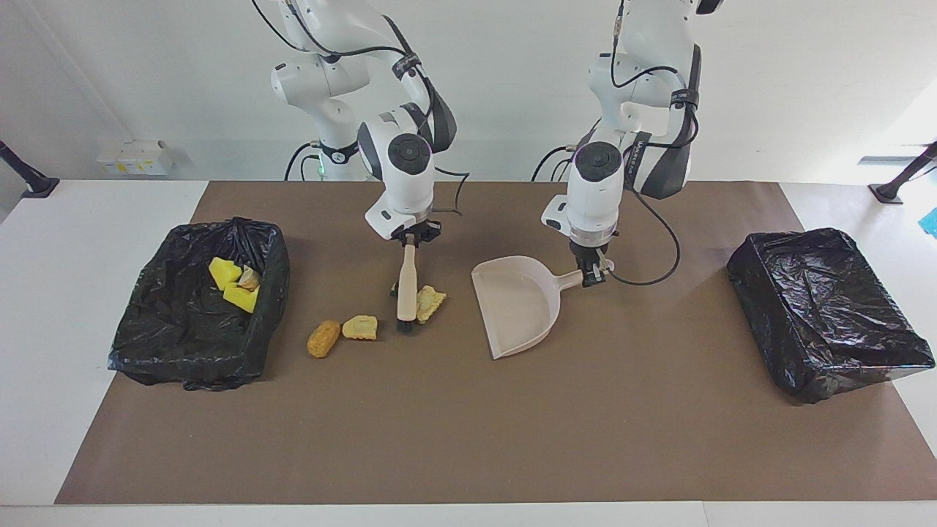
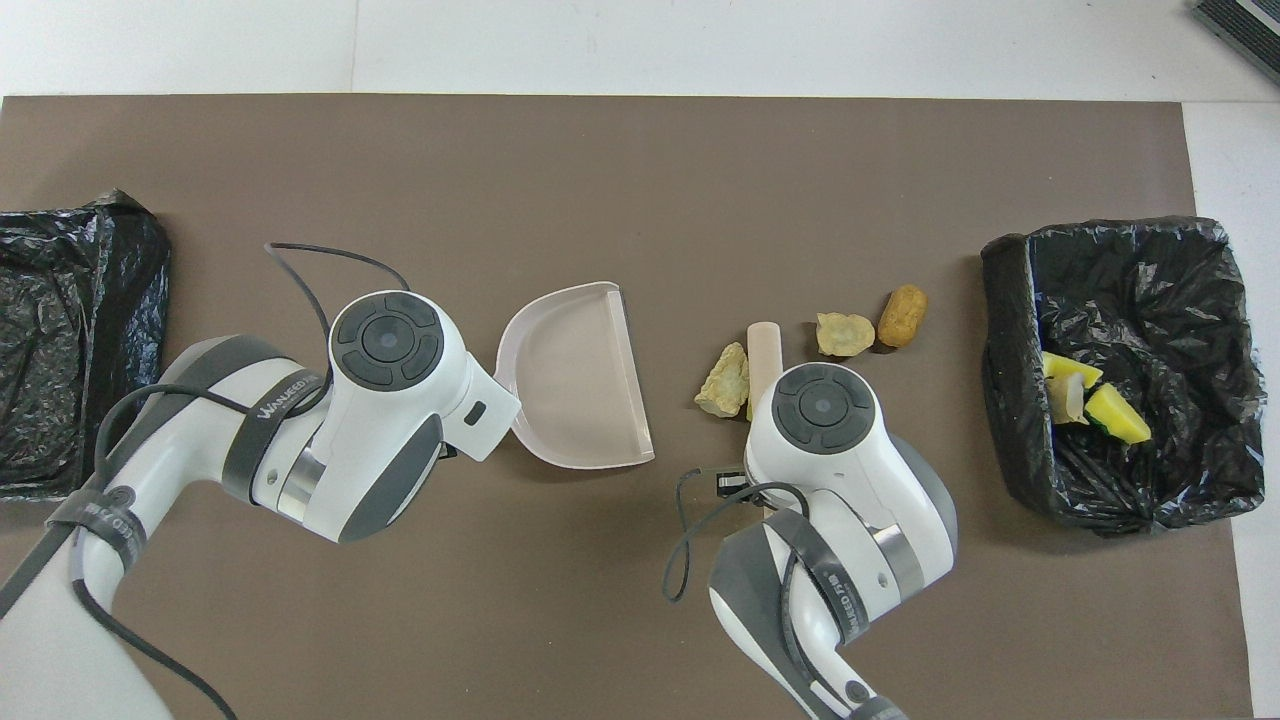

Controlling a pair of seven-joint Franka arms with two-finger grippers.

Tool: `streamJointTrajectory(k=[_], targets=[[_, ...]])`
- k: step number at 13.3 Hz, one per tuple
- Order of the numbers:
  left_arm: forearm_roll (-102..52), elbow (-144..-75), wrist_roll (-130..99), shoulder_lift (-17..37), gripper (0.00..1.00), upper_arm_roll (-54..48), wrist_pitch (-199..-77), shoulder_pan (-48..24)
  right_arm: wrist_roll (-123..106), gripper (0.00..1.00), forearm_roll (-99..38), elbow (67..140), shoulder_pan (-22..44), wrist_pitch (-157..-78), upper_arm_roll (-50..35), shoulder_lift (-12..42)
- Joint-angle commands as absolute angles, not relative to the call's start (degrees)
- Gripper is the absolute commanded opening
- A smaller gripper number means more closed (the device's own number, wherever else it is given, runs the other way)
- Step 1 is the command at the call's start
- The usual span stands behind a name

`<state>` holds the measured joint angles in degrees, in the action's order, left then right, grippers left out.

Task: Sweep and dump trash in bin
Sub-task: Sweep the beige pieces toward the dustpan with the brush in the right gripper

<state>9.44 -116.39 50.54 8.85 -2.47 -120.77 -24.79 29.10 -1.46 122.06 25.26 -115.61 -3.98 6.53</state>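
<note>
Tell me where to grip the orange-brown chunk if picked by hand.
Grip the orange-brown chunk across its narrow middle, coming straight down from above: it lies flat and oblong on the mat, open all round, with the tan scrap close beside one end.

Surface: my white table (image 1: 88,241) under a brown mat (image 1: 468,424) | Right-arm end: open black-lined bin (image 1: 146,344) | Left-arm end: black-bagged box (image 1: 827,315) | Middle: my beige dustpan (image 1: 516,307), resting on the mat | Beside the open bin: three loose scraps (image 1: 360,327) lying between it and the dustpan
</note>
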Motion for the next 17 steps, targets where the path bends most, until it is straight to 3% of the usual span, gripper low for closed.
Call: streamJointTrajectory(k=[1,4,9,15,17], targets=[[10.5,-119.4,49.7,7.5,0.0,-1.9,-124.0,-25.4,26.5,0.0,-5.9,116.8,26.5,-116.1,-4.6,10.5],[10.5,-120.9,49.7,7.1,0.0,-1.9,-125.6,-25.2,26.5,0.0,-10.1,111.8,30.1,-117.1,-4.7,13.9],[10.5,-123.6,49.9,7.4,0.0,-1.8,-133.7,-24.8,26.6,0.0,-16.7,107.8,33.2,-119.4,-4.8,14.7],[10.5,-123.6,50.9,7.6,0.0,-1.8,-134.8,-24.2,27.1,0.0,-18.8,103.2,33.7,-118.3,-4.8,16.0],[10.5,-123.7,51.1,7.6,0.0,-1.8,-134.7,-24.2,26.0,0.0,-17.9,103.1,32.6,-114.6,-4.7,15.1]])
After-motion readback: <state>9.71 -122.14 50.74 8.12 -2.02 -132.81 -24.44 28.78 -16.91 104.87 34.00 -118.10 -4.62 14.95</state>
